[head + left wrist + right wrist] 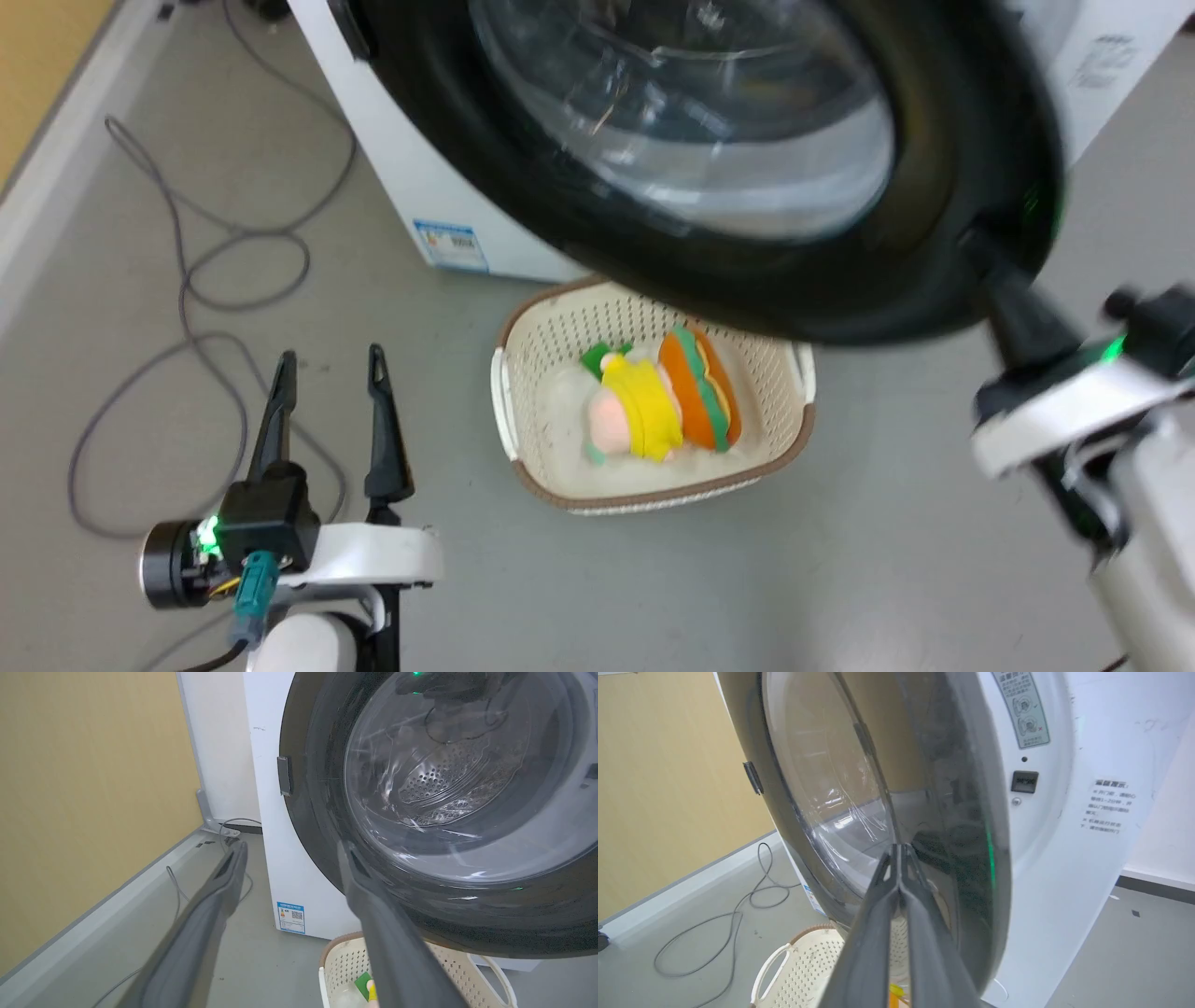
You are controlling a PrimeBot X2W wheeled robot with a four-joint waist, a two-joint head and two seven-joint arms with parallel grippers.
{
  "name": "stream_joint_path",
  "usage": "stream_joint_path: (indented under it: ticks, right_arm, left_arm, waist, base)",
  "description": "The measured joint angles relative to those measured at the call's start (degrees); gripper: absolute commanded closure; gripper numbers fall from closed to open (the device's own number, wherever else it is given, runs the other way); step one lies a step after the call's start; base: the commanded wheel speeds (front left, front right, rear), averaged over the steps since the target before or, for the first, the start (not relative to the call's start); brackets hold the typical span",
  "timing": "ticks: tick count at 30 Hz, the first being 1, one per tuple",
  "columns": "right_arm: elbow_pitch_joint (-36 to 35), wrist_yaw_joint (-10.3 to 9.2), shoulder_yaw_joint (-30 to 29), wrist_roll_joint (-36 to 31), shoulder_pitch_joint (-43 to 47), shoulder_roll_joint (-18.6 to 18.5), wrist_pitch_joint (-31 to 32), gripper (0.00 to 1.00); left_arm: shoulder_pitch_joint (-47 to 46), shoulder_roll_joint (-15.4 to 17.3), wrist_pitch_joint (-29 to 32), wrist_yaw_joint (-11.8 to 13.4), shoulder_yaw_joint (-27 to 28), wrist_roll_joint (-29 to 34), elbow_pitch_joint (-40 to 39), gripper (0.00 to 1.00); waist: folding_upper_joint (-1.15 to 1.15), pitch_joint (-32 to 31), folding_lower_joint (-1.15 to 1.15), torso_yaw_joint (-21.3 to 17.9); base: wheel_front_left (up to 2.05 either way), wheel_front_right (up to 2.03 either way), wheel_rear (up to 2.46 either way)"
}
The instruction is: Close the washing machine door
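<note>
Left gripper [330, 358] sitting nearest at 7 o'clock in head view, fingers spread wide apart, gripping nothing, hanging over bare floor. Right gripper [980, 245] sitting at 4 o'clock, fingers pressed together into one point, tip touching the black rim of the washing machine door [691, 121] at its right edge. Right wrist view showing those fingertips [891, 870] lying closed against the rim's outer face. Basket [512, 327] with plush toys [663, 401] lying at 6 o'clock, partly under the door's lower rim. Door filling 12 to 2 o'clock, hanging ajar, not flush with the washing machine [392, 149] behind it.

Step in hand looking like pushing the door home. Doing it well:
- keeping the tip on the rim, not the glass bowl
- working out at the free edge, away from what looks like the hinge side at 11 o'clock
- following the door's arc so the tip isn't skidding off the gloss
- pressing until the door is seating flush
- holding the left arm out of the sweep
</note>
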Motion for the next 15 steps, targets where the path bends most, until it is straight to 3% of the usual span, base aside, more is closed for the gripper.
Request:
stream_joint_path:
  ticks: [15]
  right_arm:
    - [15.4, -0.02, -6.4, -0.6, -18.8, -2.1, 0.0, 1.0]
  left_arm:
    - [-4.4, -0.1, 0.0, 1.4, -3.4, -2.9, 0.2, 0.0]
  waist:
    - [0.0, 7.7, 0.0, 3.4]
  base:
    - [0.0, 0.0, 0.0]
